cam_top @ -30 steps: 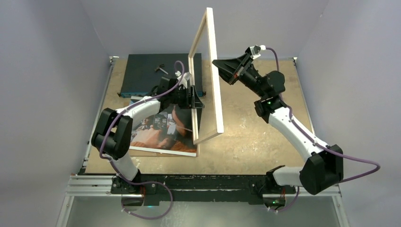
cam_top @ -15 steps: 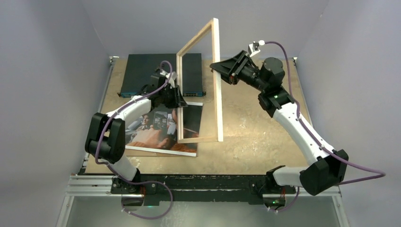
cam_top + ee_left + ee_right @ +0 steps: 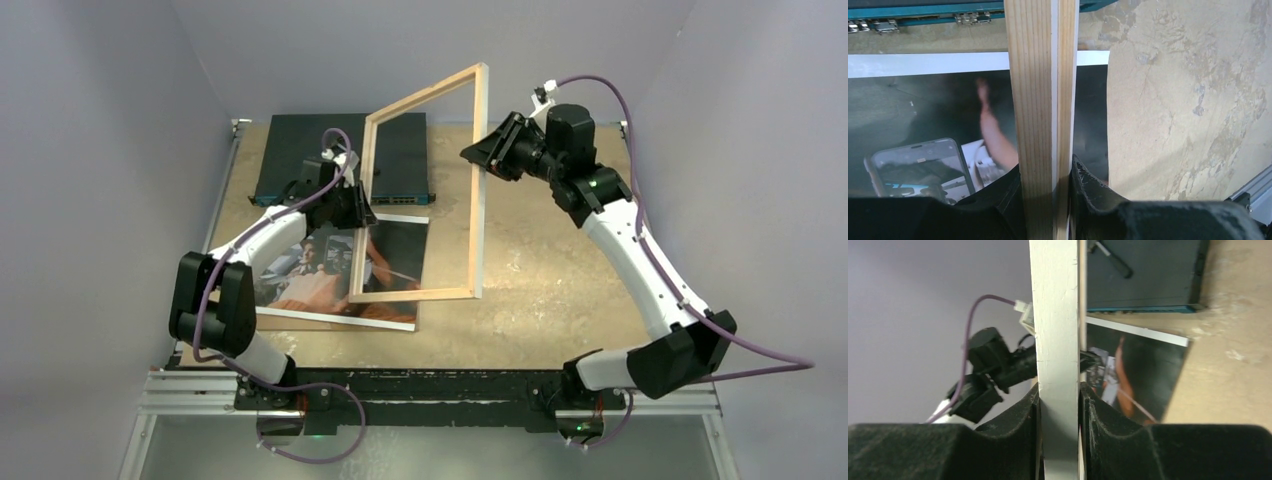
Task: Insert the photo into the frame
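The frame (image 3: pixel 415 294) hangs tilted in the air over the table, its light wood back toward the top camera. My left gripper (image 3: pixel 356 207) is shut on its left rail (image 3: pixel 1035 75), with both fingers pressed against the wood in the left wrist view, where the left gripper (image 3: pixel 1044 170) sits low. My right gripper (image 3: pixel 487 160) is shut on the right rail (image 3: pixel 1055 315), whose white face shows between the jaws of the right gripper (image 3: pixel 1059 390). The photo (image 3: pixel 330 275) lies face up on the table under the frame's left part, dark with reddish-orange tones and a white border (image 3: pixel 923 64).
A dark flat box with ports (image 3: pixel 300 155) lies at the back left, and a small dark tool (image 3: pixel 1113 257) rests on it. A brown board edge (image 3: pixel 300 323) shows under the photo's near side. Bare tabletop (image 3: pixel 560 270) spreads to the right; a metal rail (image 3: pixel 440 395) runs along the near edge.
The frame has swung from nearly edge-on to a flatter tilt. My left gripper closed on the left rail and moved left; the right gripper came down with its rail.
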Available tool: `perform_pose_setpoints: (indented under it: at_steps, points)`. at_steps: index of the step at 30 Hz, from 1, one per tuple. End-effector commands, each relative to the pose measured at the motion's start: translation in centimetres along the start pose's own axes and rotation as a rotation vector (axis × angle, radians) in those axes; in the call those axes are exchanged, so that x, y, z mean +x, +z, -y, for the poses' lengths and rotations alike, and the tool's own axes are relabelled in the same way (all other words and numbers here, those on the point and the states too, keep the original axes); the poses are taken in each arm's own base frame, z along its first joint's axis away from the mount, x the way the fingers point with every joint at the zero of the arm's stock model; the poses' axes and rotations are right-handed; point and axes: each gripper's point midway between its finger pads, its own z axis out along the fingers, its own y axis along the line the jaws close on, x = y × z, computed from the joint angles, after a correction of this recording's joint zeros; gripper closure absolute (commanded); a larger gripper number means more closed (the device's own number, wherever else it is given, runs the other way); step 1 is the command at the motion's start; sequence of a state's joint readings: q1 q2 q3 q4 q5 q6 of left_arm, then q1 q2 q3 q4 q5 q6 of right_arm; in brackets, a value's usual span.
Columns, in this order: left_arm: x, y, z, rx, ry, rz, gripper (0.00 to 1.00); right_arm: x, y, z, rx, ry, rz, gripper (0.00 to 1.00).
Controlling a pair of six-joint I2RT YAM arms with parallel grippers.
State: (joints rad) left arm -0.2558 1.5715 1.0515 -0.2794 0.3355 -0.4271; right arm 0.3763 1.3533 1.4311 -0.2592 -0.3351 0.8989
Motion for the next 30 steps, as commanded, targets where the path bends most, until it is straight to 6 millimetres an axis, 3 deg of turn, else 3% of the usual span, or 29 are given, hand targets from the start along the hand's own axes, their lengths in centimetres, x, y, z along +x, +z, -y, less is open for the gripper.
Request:
perform_pose_setpoints:
  at_steps: [1,3,5,11,18,21,23,27,30]
  points:
    - [-2.3,-1.3,1.8,0.067,0.048,0.077,0.84,0.5,-0.1,2.7,0.133,-0.129,-0.041,0.99]
    - [-0.9,-0.5,2.2,0.093,0.092,-0.007,0.67,0.7,0.2,3.7,0.139,-0.158,-0.048,1.0]
    - [0.0,0.2,1.9,0.084,0.121,-0.074,0.59,0.7,0.2,4.1,0.116,-0.17,-0.043,1.0]
    - [0.1,0.8,1.4,0.073,0.147,-0.081,0.52,-0.7,-1.0,6.0,0.087,-0.137,0.004,1.0]
    - [-1.0,-0.3,2.0,0.076,0.171,-0.034,0.46,-2.0,-2.2,10.2,0.134,-0.099,0.02,1.0]
    - [-0.7,-0.3,1.4,0.055,0.195,-0.048,0.45,-2.3,-2.9,12.3,0.161,-0.081,0.022,1.0]
    - [-0.1,0.0,0.0,0.002,0.246,-0.066,0.46,-2.4,-3.2,13.5,0.167,-0.072,0.026,1.0]
    - [1.0,1.0,-5.5,-0.199,0.403,-0.071,0.52,-1.1,-2.6,16.4,0.15,-0.02,-0.051,1.0]
    - [2.3,1.3,-9.3,-0.33,0.508,-0.13,0.56,-0.5,-2.5,19.8,0.206,0.003,-0.102,1.0]
